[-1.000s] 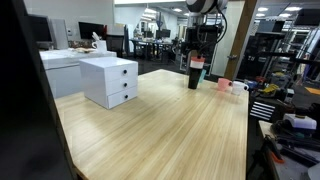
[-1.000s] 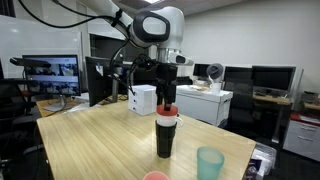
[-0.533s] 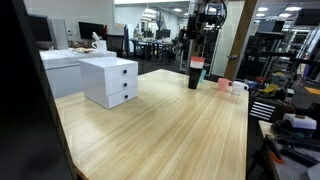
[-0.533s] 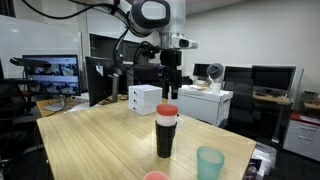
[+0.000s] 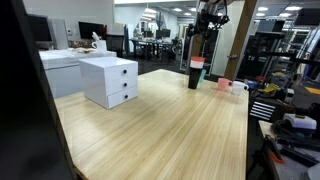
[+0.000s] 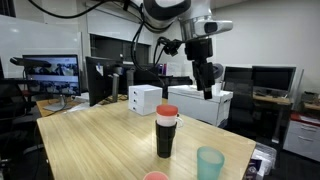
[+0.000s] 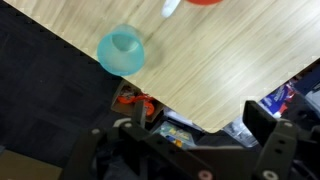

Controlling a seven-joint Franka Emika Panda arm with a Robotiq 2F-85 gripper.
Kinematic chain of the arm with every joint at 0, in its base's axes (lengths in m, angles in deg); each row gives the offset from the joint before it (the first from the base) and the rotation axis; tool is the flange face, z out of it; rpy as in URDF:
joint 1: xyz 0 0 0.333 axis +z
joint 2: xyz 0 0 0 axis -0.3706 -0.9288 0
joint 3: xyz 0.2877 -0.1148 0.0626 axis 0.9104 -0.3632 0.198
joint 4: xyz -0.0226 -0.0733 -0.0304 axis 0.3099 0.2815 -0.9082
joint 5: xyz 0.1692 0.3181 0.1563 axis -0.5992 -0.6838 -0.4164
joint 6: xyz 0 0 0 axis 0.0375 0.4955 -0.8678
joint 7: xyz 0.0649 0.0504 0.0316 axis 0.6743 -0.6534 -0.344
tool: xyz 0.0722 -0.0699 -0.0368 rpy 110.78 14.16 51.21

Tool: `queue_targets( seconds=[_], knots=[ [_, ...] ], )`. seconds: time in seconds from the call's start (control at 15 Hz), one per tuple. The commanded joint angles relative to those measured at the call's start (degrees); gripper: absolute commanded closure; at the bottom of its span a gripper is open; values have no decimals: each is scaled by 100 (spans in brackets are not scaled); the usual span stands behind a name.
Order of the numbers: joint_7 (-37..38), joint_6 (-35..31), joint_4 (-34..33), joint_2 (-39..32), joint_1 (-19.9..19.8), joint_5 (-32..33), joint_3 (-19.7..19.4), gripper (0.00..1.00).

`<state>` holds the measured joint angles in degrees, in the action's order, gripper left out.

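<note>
topping dark tumbler [image 6: 166, 143] — red cap [image 6: 166, 110]

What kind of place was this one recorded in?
Most likely an open-plan office or robotics lab: computer monitors on desks, rows of workstations in the background, and an equipment rack beside the large wooden table.

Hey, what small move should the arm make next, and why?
Probably shift the open, empty tool sideways to centre over the teal cup: in the wrist view that cup sits off to one side of the tool, which hangs high above the table.
</note>
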<state>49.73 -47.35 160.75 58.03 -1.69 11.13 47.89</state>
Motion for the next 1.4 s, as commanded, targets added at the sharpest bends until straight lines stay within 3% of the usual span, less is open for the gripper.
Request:
queue_targets(
  seconds=[0.0,0.6,1.33],
  knots=[
    [638,-73,-309,-489,-215,-68,-185,0],
    [1722,1,-332,-1186,-327,127,-565,0],
    [1764,150,-348,-1485,-423,3,-525,0]
  ],
)
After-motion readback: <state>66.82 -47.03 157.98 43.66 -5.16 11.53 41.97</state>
